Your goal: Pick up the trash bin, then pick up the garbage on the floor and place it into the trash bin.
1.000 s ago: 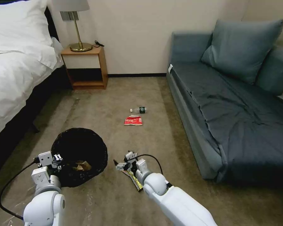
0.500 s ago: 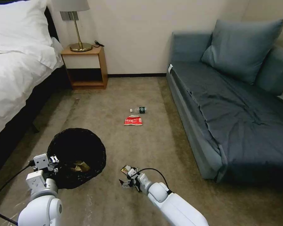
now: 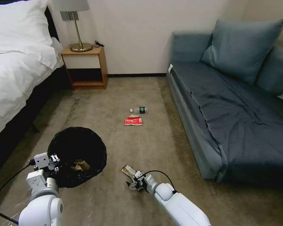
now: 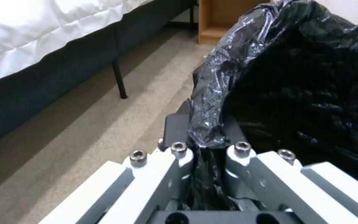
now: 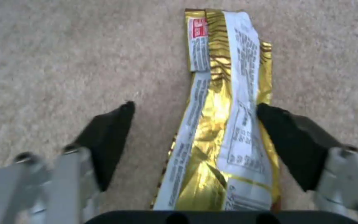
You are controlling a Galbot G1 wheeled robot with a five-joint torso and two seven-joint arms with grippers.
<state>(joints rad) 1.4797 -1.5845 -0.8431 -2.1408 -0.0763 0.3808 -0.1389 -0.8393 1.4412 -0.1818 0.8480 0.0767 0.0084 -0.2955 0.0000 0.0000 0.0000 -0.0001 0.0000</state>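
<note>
- The floor (image 3: 141, 150) was beige carpet running between the bed (image 3: 12, 69) at the upper left of the head view and the sofa (image 3: 229, 103) on the right.
- The trash bin (image 3: 77, 155), hidden under its black bag, sat at the lower left of the head view, with a crumpled brown paper bag (image 3: 79, 164) already inside.
- My left gripper (image 3: 53, 159) was at the bin's near edge, clenched on the black bag (image 4: 206, 124) over the rim, as the left wrist view showed.
- My right gripper (image 3: 135, 183) was low over the carpet at the lower middle of the head view, fingers spread wide and grasping nothing.
- The gold wrapper (image 5: 224, 124) lay flat on the carpet between my right fingers (image 5: 108, 140), nearer one pad than the other.
- The red-white packet (image 3: 133, 120) and the bottle (image 3: 139, 110) lay in the middle of the head view, well apart from both grippers.
- I judged the step in hand to be picking up the wrapper; next I would need to press down onto the carpet and close, since the thin foil could slip under the pads.
</note>
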